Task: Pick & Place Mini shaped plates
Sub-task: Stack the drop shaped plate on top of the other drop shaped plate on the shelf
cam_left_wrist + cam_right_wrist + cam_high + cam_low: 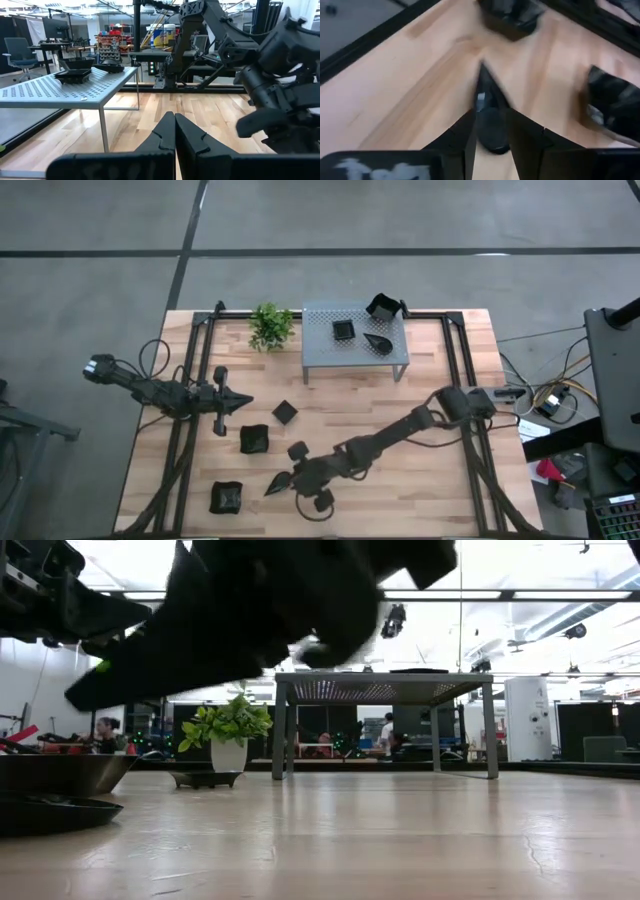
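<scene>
The mini shaped plates are small black dishes. My right gripper [293, 478] hovers near the table's near edge, partly open above a teardrop plate [274, 484]. Four plates rest on the wood: a flat square [285, 412], two deeper squares [254, 439] [226, 497] and a teardrop. Three more sit on the grey perforated shelf [320, 350]: a square plate [343, 330], a teardrop plate [378, 340] and a deeper plate [383, 307]. My left gripper [243, 402] is shut and waits over the table's left side, touching nothing. My right gripper [492, 114] holds nothing; its two fingers are over the teardrop plate's wide rounded end [492, 132]. The pointed tip [482, 75] sticks out ahead of the fingers. In the low view the plate [120, 675] lies on the table.
A small green plant [270, 327] stands left of the shelf at the far edge. Black frame rails [185, 430] run along both sides of the table. Bare wood lies between the shelf and the right arm. People show in the room beyond.
</scene>
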You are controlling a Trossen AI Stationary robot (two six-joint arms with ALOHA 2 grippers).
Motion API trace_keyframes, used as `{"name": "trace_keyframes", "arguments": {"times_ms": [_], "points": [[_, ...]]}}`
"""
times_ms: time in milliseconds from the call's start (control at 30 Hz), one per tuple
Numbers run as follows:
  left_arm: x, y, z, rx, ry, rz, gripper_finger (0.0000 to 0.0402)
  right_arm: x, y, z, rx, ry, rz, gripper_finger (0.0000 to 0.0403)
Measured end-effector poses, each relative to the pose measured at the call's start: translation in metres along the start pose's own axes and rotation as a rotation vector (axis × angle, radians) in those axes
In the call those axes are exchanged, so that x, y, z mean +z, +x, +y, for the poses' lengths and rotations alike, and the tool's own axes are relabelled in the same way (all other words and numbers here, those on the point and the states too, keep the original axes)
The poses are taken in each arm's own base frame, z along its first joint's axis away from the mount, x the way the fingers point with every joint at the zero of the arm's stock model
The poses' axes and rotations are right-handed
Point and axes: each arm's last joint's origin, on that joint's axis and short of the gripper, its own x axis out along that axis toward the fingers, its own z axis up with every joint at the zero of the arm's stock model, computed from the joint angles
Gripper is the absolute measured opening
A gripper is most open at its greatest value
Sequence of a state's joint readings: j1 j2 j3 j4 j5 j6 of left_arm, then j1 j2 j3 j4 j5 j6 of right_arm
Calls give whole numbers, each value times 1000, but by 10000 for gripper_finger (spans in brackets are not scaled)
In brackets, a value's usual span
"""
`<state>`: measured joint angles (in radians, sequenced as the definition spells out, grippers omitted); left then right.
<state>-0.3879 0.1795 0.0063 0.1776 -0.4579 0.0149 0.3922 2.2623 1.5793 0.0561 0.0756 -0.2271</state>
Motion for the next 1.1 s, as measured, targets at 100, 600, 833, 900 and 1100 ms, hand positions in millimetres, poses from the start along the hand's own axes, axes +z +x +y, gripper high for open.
{"name": "trace_keyframes", "arguments": {"times_ms": [100, 600, 833, 900, 1100], "points": [[0, 0, 0, 0, 0, 0, 0, -1, 0, -12, -24, 75, -10, 94], [0, 0, 0, 0, 0, 0, 0, -8, 1, -41, 28, 261, -34, 98], [0, 0, 0, 0, 0, 0, 0, -22, 16, -41, 75, 323, -22, 102], [0, 0, 0, 0, 0, 0, 0, -27, 21, -38, 72, 298, -9, 102], [0, 0, 0, 0, 0, -1, 0, -24, 24, -40, 50, 303, -48, 100]]}}
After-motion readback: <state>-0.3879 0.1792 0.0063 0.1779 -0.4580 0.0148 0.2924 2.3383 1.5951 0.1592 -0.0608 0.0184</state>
